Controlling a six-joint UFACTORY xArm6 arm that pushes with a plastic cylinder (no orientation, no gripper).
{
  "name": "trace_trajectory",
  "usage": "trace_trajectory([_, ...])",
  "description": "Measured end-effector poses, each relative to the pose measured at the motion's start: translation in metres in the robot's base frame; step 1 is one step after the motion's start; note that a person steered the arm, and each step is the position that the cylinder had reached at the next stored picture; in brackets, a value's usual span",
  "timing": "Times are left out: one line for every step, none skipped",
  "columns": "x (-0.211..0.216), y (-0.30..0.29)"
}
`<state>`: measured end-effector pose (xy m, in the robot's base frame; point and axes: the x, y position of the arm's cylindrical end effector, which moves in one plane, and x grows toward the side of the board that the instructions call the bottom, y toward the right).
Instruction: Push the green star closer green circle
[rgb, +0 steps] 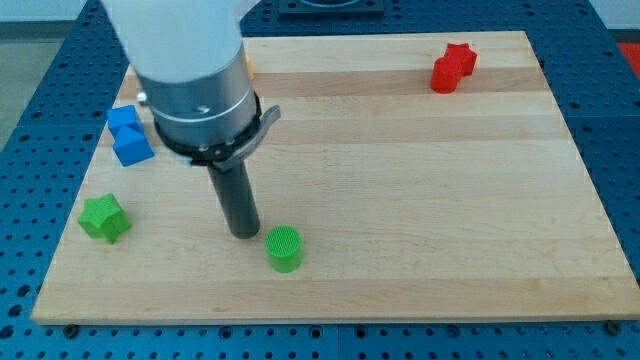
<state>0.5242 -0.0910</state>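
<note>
The green star (104, 218) lies near the board's left edge, in the lower left. The green circle (284, 249), a short cylinder, stands near the bottom edge, left of centre. My tip (243, 234) rests on the board just left of and slightly above the green circle, close to it. The star is well to the tip's left.
A blue block (128, 135) sits at the board's left edge, above the star. A red star-like block (452, 67) sits at the top right. A small orange piece (249, 70) peeks out behind the arm near the top. The wooden board (420, 200) lies on a blue perforated table.
</note>
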Motion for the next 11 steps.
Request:
trace_trajectory([0.018,0.035])
trace_trajectory([0.023,0.019])
trace_trajectory([0.012,-0.064])
trace_trajectory([-0.034,-0.138])
trace_trajectory([-0.062,-0.149])
trace_trajectory([-0.054,-0.197])
trace_trajectory([-0.039,-0.207])
trace_trajectory([-0.028,-0.142])
trace_trajectory([-0.010,-0.140])
trace_trajectory([-0.015,-0.186])
trace_trajectory([0.007,-0.197])
